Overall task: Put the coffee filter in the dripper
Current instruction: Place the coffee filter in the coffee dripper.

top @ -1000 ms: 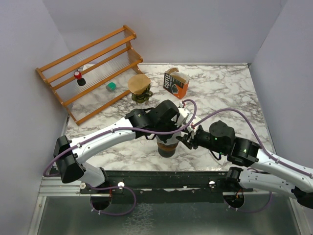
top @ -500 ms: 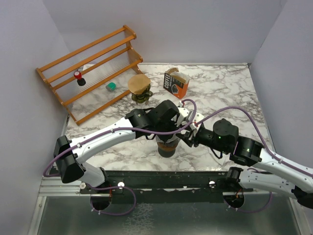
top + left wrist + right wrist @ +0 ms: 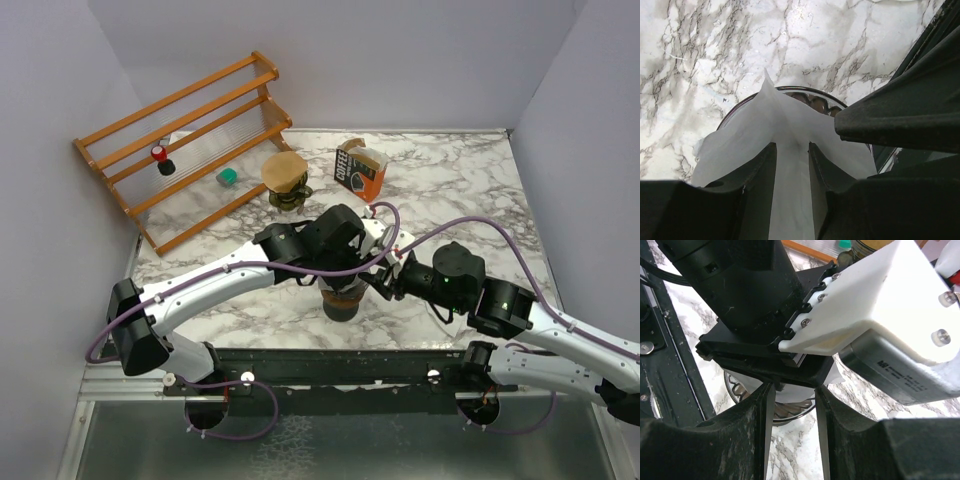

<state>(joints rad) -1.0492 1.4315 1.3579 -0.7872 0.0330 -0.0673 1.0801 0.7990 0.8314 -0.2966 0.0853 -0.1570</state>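
Filter (image 3: 785, 120): thin white paper, judged light, limp and easily creased; best pinched at the folded seam or upper edge.
Location: set in the dripper (image 3: 807, 91), at 6 o'clock on the bench (image 3: 700, 45).
Left claw (image 3: 791, 150): parted, straddling the seam, not clenched on it.
Right claw (image 3: 794, 392): parted at the dripper's 3 o'clock, nothing grasped.
Hidden: filter tip is out of sight in the dripper, so full seating cannot be confirmed.
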